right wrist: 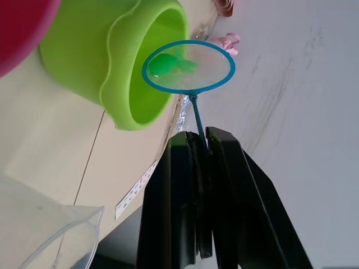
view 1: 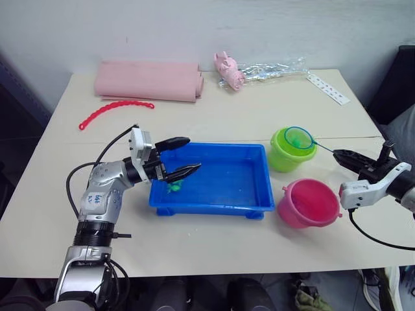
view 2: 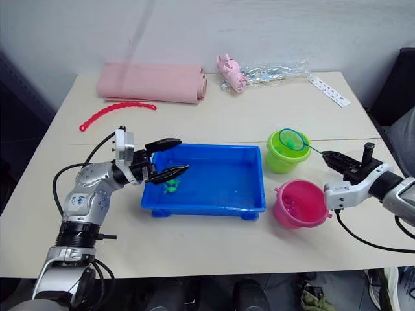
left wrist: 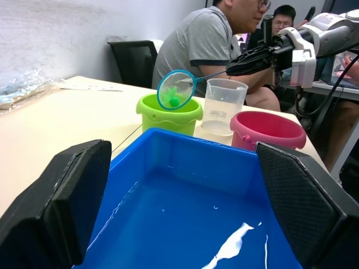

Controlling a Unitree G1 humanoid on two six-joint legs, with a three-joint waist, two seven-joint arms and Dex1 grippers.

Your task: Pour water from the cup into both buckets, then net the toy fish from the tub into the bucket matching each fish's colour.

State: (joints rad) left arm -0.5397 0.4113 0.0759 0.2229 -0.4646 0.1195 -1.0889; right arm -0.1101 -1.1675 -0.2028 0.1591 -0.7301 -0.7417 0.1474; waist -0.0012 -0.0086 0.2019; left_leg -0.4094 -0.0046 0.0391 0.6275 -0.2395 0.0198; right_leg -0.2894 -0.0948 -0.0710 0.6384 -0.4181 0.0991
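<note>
The right gripper (right wrist: 202,147), its two black fingers pressed together, is pinching the thin straight stick of the small round blue-hooped net with clear mesh (right wrist: 188,67). The stick is running from the fingertips toward the robot's left and slightly away, so the net's long axis is lying roughly across the table, with the hoop at the far end from the gripper. The hoop is hanging over the mouth of the lime green round plastic bucket (view 1: 290,150), and a tiny green toy fish (right wrist: 166,64) is sitting in the mesh. Just in front of that bucket the bright pink round plastic bucket (view 1: 309,203) is standing, and in the left wrist view the clear plastic measuring cup (left wrist: 223,105) is standing beside the two. To the robot's left of the buckets, the shallow rectangular bright-blue plastic tub (view 1: 214,205) is resting on the table. The left gripper (view 1: 183,157) is hovering over the tub's left end with its fingers spread apart and holding nothing, and another small green toy fish (view 1: 173,187) is lying in the tub just beneath it.
</note>
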